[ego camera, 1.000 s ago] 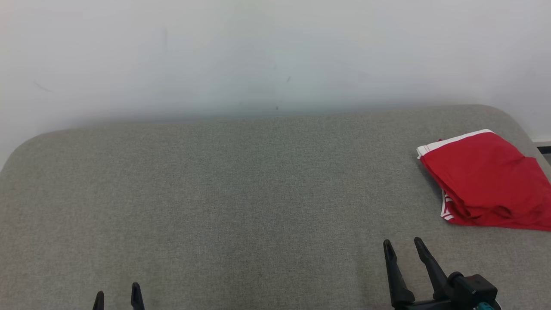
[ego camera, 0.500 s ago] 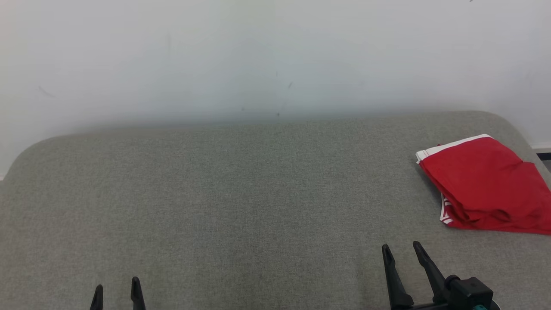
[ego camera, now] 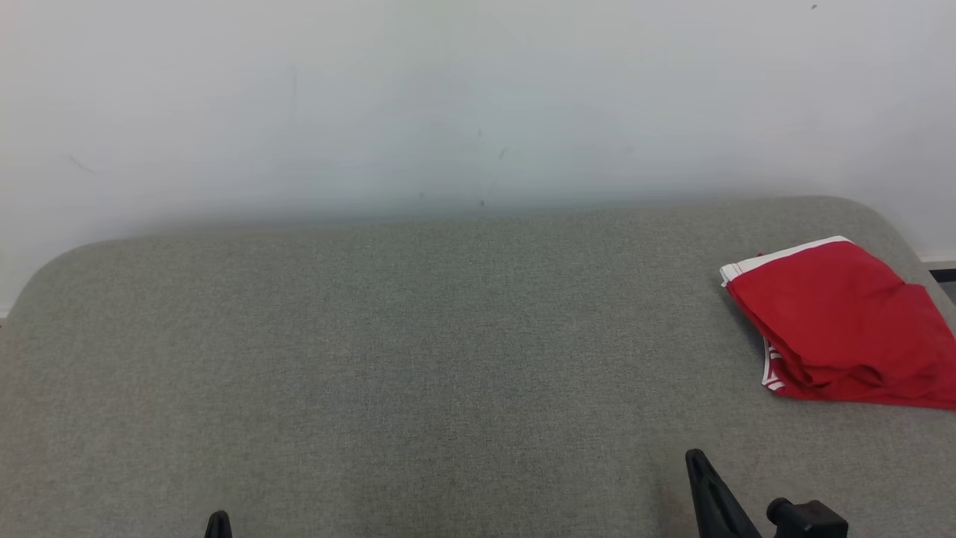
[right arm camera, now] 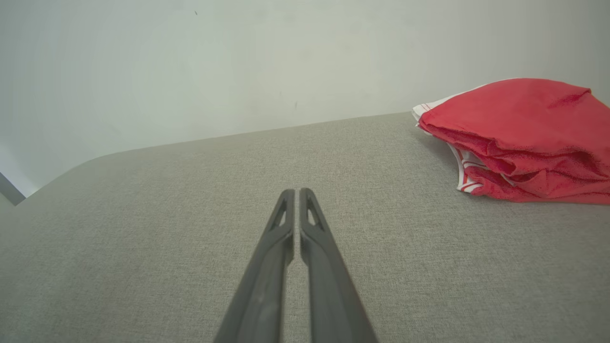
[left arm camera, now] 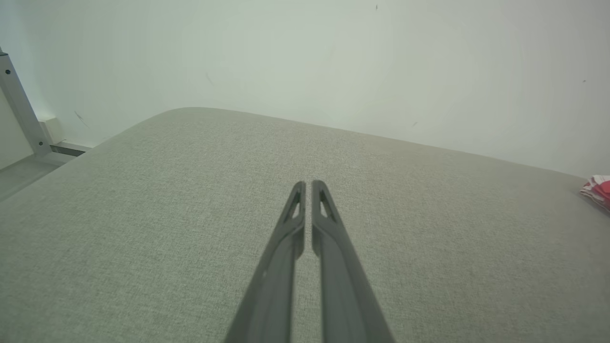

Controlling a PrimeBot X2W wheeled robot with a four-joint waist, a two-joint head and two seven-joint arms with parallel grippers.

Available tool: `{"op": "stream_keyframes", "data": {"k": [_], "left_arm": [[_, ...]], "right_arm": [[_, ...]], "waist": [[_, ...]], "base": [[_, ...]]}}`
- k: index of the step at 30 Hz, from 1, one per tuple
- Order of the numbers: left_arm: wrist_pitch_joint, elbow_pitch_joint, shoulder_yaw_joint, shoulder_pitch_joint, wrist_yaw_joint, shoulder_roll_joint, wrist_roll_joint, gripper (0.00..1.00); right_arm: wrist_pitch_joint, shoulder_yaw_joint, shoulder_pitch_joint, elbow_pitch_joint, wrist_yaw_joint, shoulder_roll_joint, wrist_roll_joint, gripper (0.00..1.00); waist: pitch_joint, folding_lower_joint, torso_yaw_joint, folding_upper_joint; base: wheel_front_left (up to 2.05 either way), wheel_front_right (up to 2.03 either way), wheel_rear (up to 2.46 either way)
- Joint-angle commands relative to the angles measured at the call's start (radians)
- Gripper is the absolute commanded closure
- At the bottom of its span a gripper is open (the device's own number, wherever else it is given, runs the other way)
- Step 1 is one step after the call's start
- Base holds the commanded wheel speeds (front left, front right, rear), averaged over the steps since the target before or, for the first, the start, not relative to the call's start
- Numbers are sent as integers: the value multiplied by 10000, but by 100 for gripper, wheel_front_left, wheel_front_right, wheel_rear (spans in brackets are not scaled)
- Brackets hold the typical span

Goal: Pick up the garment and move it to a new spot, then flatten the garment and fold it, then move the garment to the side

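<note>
The red garment (ego camera: 836, 321) is seen folded at the far right of the grey pad (ego camera: 418, 359). The left end effector (left arm camera: 307, 185) and right end effector (right arm camera: 296, 192) are clenched on nothing. Soft, light, limp cloth is expected, best pinched through all layers at its near edge.

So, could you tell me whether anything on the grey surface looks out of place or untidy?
Only a small thing: the red garment, at the right end of the grey surface, is folded loosely, its near edge bunched with white striped trim poking out. Nothing looks spilled or damaged.
</note>
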Motion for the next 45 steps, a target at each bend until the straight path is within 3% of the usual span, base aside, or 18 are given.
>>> {"op": "stream_keyframes", "data": {"k": [1, 14, 45], "left_arm": [[88, -46, 30, -104, -34, 7, -361, 100], [719, 239, 204, -647, -260, 14, -2666, 100], [1865, 761, 520, -1634, -668, 28, -6841, 100]], "right_arm": [[27, -5, -100, -116, 0, -5, 374, 100], [405, -114, -494, 61, 1, -106, 2962, 100], [1150, -393, -1172, 362, 3, -196, 7542, 100]], "waist": [[8, 0, 6, 0], [65, 0, 55, 0], [199, 0, 167, 0]], "base": [[0, 0, 0], [0, 0, 0], [0, 0, 0]]}}
